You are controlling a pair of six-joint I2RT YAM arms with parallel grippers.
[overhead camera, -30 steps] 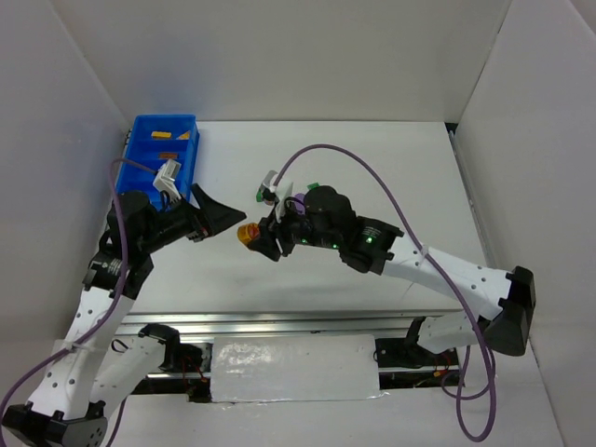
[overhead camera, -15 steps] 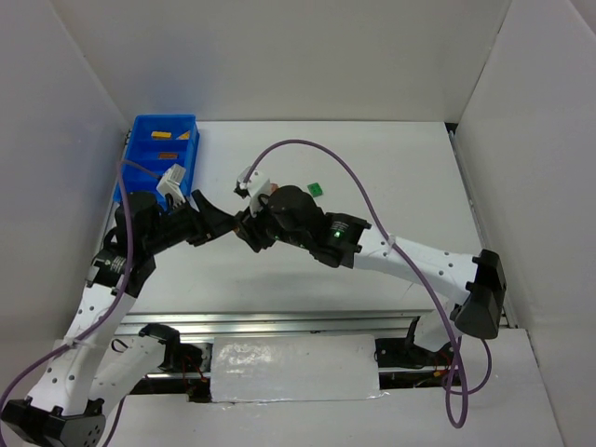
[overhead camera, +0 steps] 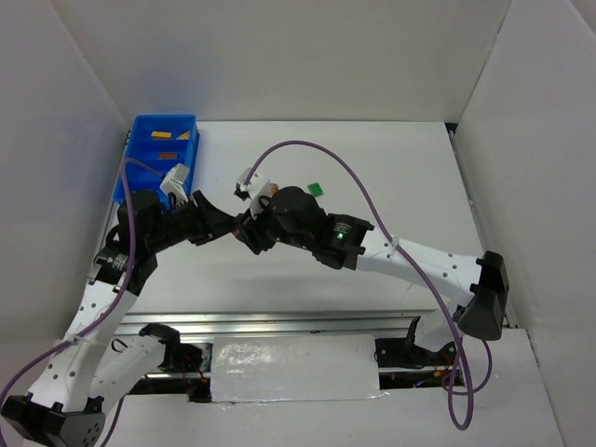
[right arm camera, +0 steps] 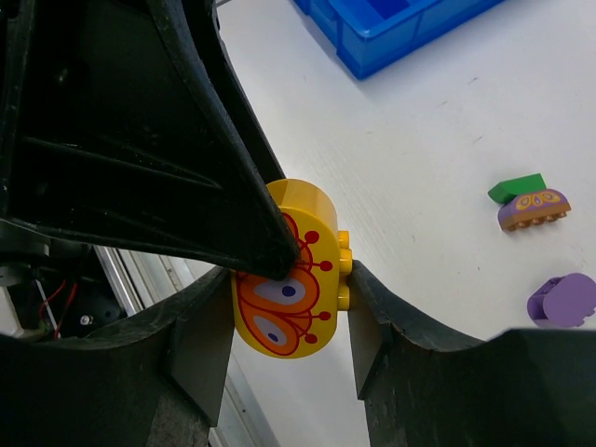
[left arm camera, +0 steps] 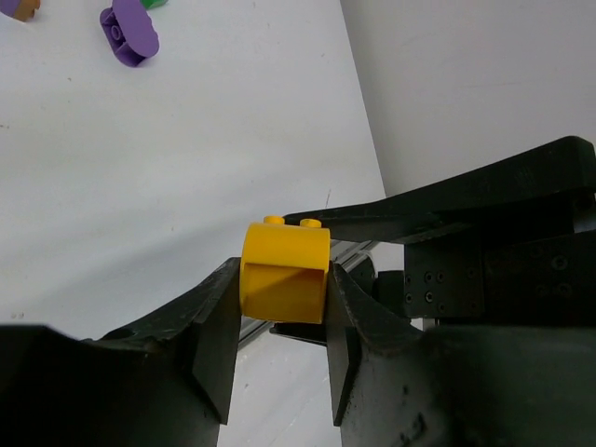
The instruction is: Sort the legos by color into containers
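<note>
A yellow lego with a red-and-orange pattern [right arm camera: 284, 279] hangs above the table between both grippers. My right gripper [right arm camera: 291, 291] is shut on it, one jaw on its flat end and the other on its studs. My left gripper [left arm camera: 284, 279] is shut on the same yellow piece [left arm camera: 284, 272] from the other side. In the top view the two grippers meet tip to tip, left [overhead camera: 233, 228] and right [overhead camera: 251, 233], and they hide the piece. The blue container [overhead camera: 140, 140] stands at the far left with orange blocks [overhead camera: 166, 136] in it.
On the table lie a purple oval [right arm camera: 563, 300], a pinkish-brown lump [right arm camera: 534, 209] and a green block [right arm camera: 518, 189]. Another green block [overhead camera: 315, 188] lies behind the right arm. White walls enclose the table. A metal rail [overhead camera: 279, 321] runs along the near edge.
The right arm carried the yellow piece leftward to the left gripper. The left gripper, open a second ago, has closed on the piece.
</note>
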